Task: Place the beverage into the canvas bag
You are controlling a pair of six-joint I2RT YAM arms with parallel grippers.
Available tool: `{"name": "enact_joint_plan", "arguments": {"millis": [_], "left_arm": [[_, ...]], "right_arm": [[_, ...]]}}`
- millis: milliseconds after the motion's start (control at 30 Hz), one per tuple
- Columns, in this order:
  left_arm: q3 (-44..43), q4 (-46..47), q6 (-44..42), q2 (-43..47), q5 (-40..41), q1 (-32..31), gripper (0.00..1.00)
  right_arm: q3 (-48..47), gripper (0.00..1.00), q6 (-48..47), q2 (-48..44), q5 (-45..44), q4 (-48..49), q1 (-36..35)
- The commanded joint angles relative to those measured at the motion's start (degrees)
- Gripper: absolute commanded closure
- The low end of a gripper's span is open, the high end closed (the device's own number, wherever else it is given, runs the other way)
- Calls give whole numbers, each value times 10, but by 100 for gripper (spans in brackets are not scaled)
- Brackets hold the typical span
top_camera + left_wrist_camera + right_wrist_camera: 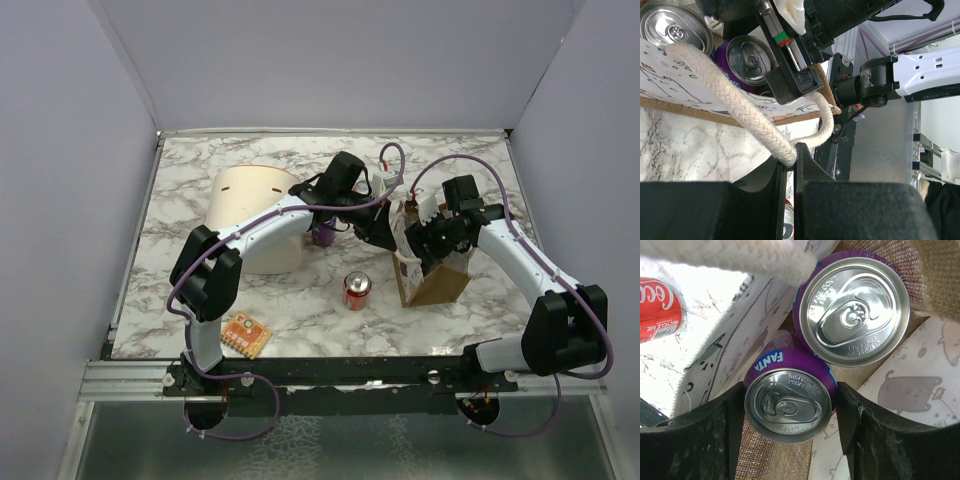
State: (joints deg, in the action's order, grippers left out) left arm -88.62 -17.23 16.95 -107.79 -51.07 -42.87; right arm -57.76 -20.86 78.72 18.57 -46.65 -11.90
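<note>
Black fingers [690, 440] of the right tool [788, 412] are clamping the purple Fanta can [786, 402] by its sides, and the can is already sitting within the canvas bag [437, 283]. Bag walls are looking stiff yet light; the left tool [790, 164] is pinching the rope handle [735, 107], probably steadying the mouth. Ahead of the right tool, a second purple can [855, 307] is touching the held one. Judgement: sealed, so probably full and weighty; smooth, rigid, dentable. Side grasping is suiting it.
</note>
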Motion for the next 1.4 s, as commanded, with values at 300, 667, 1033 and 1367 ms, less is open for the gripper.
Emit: {"name": "enact_joint_plan", "arguments": {"millis": [300,667,1033,1367], "left_arm": [[-9,8,-14,17,-7,-5,100],[-7,7,-16,19,-6,-5,100],[-4,5,-21,23,-7,-5,100],[2,11,-22,36,-15,-4,100]], "right_arm": [[-10,54,-11,11,59,12,-2],[-21,34,-7,-10,46,2,-2],[-29,22,0,-27,51,-4,-2],[-68,18,19,-61,2,-19,-2]]}}
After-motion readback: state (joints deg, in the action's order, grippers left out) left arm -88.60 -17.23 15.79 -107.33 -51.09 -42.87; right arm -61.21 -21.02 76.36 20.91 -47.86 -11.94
